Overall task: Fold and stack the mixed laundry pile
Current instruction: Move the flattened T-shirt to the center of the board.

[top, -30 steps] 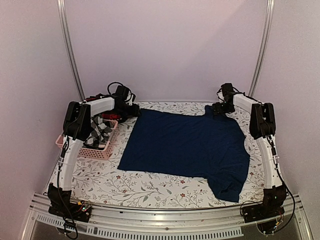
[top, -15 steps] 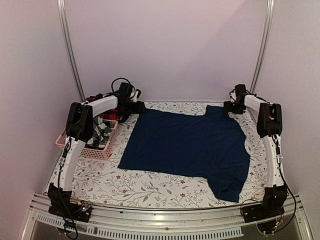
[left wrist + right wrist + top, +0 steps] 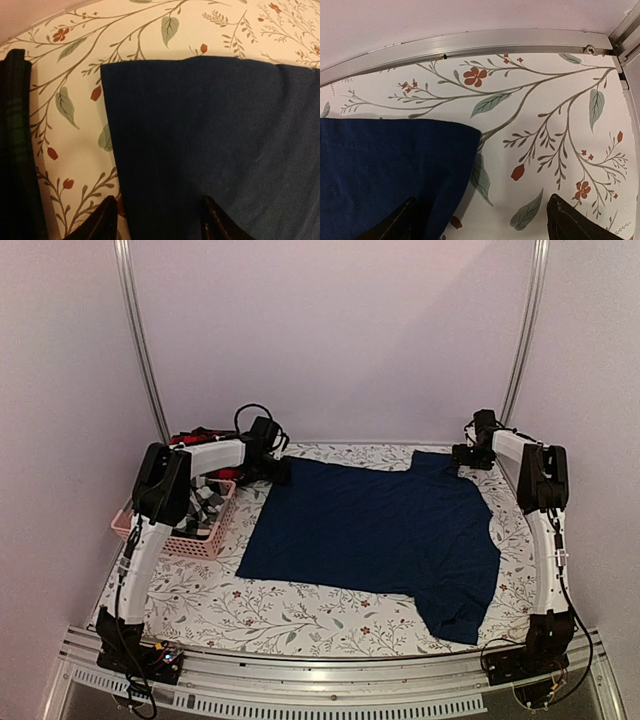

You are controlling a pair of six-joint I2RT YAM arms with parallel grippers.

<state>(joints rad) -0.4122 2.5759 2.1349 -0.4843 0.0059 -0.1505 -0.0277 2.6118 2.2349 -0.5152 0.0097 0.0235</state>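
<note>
Your left hand (image 3: 159, 226) is open, fingers (image 3: 102, 227) straddling the far-left corner of the navy garment (image 3: 370, 530). Right hand (image 3: 485, 225) is wide open at its far-right corner. Both arms reach way out across the worktop (image 3: 300, 608), with the garment spread flat between them.

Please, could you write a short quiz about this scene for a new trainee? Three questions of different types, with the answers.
1. True or false: the navy garment lies crumpled inside the pink basket.
2. At which corner of the garment is the left tool? A) far left B) near right C) near left
3. Fill in: the jaws of the right tool stand ____.
Key: 1 false; 2 A; 3 open.
</note>
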